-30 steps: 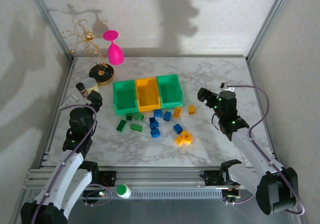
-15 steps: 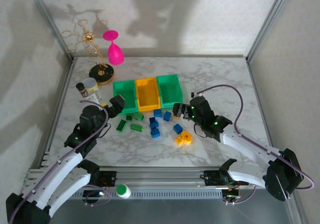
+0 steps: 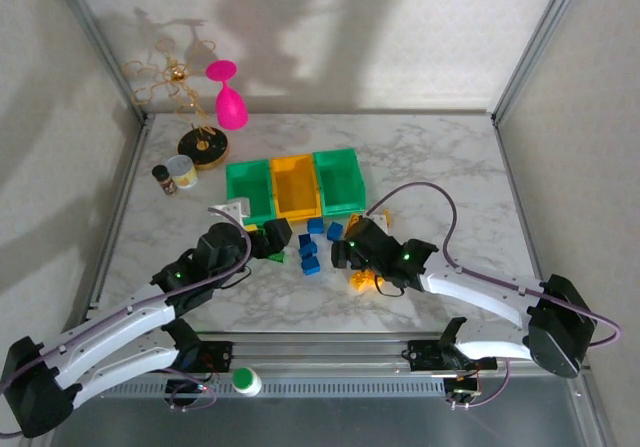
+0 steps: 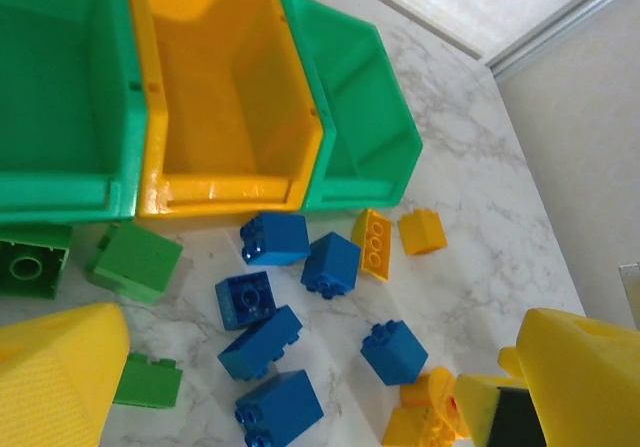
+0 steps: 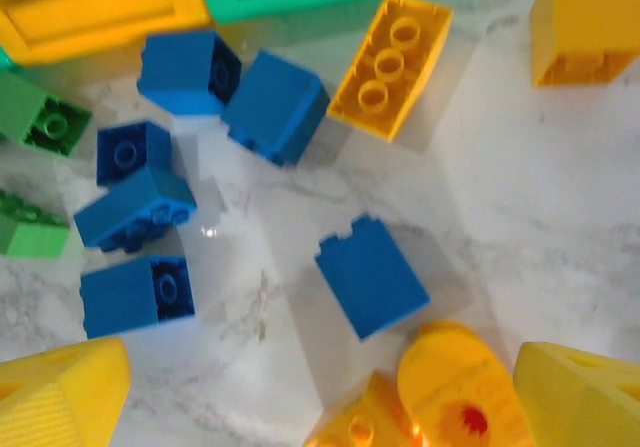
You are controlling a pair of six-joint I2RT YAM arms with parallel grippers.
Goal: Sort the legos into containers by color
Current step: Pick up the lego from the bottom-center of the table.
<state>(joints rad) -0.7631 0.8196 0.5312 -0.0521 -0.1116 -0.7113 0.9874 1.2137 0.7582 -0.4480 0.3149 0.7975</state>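
Both arms have swung inward over the last second, from the flanks of the surface [image 3: 440, 167] to the brick pile. We log the left tool [image 3: 272, 235] at the pile's left edge, just in front of the left green bin [image 3: 250, 195], and the right tool [image 3: 343, 250] at its right edge. They face each other across the blue bricks [image 3: 309, 252].

Left tool, wrist view: fingers [image 4: 60, 387] wide apart, nothing between them. Right tool: fingers [image 5: 55, 397] likewise spread, gripping nothing. One blue brick [image 5: 372, 275] lies on the surface ahead of the gap, untouched.

Legos: all on the surface, in front of the three bins, which stand side by side, touching: left green bin, yellow bin [image 4: 220, 97], right green bin [image 4: 355, 97]. Six blue bricks, blocky, clustered centrally, some on their sides. Green bricks [image 4: 140, 260] to the left, nearest the left green bin. A long yellow brick [image 5: 390, 64], hollow underside showing, lies close to the right green bin's front, with a smaller yellow brick [image 5: 585, 27] beside it. Round yellow piece [image 5: 455, 382] nearest the right tool, other yellow bricks touching it.
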